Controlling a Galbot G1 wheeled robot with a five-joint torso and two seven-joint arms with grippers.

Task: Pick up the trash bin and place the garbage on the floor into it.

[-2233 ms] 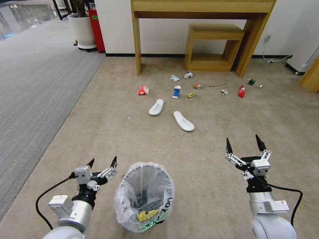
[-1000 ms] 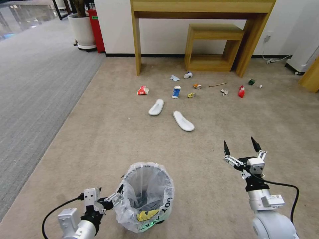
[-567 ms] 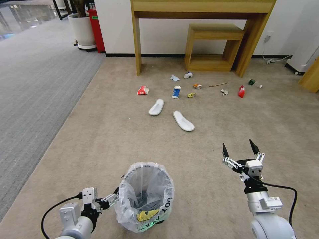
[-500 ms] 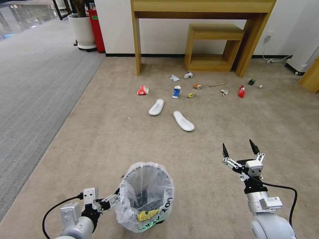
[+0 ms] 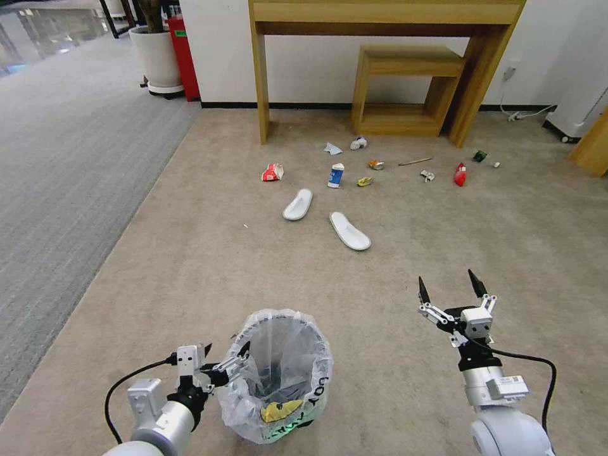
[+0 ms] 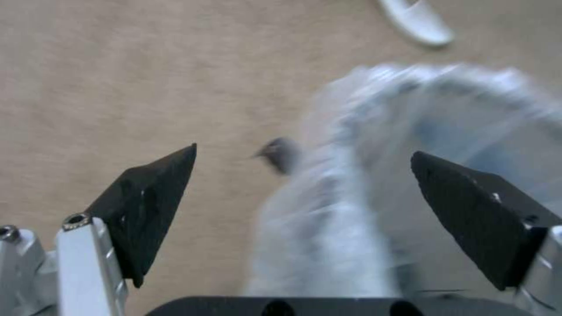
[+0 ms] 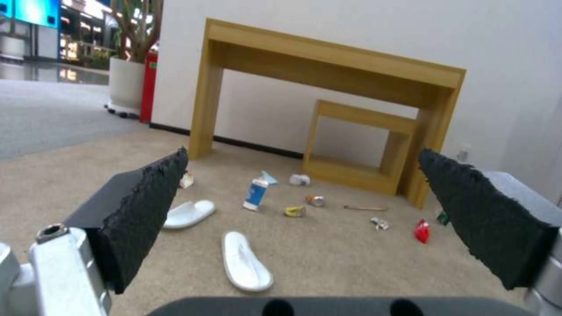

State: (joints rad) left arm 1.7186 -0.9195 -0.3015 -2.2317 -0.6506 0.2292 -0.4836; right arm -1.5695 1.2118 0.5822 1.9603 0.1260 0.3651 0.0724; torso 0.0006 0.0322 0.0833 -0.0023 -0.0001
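Left wrist view shows the left gripper [image 6: 303,158] with its fingers [image 6: 146,206] spread wide, one on each side of the bin's bagged rim: one finger outside over the floor [image 6: 117,79], the other over the bin's mouth. Whether either finger touches the bag cannot be told, as the bin [image 6: 410,131] is blurred here. A slipper's end [image 6: 417,19] is cut off at the frame's edge.

From the head camera, the left gripper [image 5: 225,358] sits at the bin's left rim, low and close to the robot. The bin [image 5: 277,373] stands upright on the beige floor [image 5: 190,266], lined with a translucent white bag with black lettering and a yellow mark on its near side; the dark bin wall shows through the bag.

The right gripper [image 5: 448,291] hangs over bare floor well to the bin's right, fingers [image 5: 422,292] spread wide, holding nothing.

Farther out lie two white slippers [image 5: 297,204] [image 5: 349,230], then a crushed red cup [image 5: 273,171], a blue-white carton [image 5: 335,175] standing upright, an orange can [image 5: 376,164], a stick [image 5: 415,162], a red wrapper [image 5: 460,175] and a green item [image 5: 480,156], scattered before a wooden desk [image 5: 386,19]. The smaller scraps are too small to make out.

In the right wrist view, the right gripper [image 7: 303,171] frames the same slippers [image 7: 189,213] and carton [image 7: 255,194].
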